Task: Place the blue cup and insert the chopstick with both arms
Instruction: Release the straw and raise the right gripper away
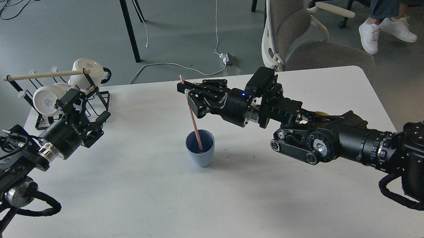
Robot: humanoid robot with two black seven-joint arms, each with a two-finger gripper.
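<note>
The blue cup [200,154] stands upright near the middle of the white table [166,213]. My right gripper [187,95] is above and just behind it, opening around the upper part of the pink-red chopstick [193,116]. The stick stands almost upright with its lower end inside the cup. My left gripper [76,103] is far to the left, by the mug rack, away from the cup. Its fingers are wide open.
A black wire rack [97,101] with a pale wooden dowel [42,75] and two white mugs [49,99] stands at the table's back left corner. A grey office chair [303,32] stands behind the table. A person's legs [386,26] show at top right.
</note>
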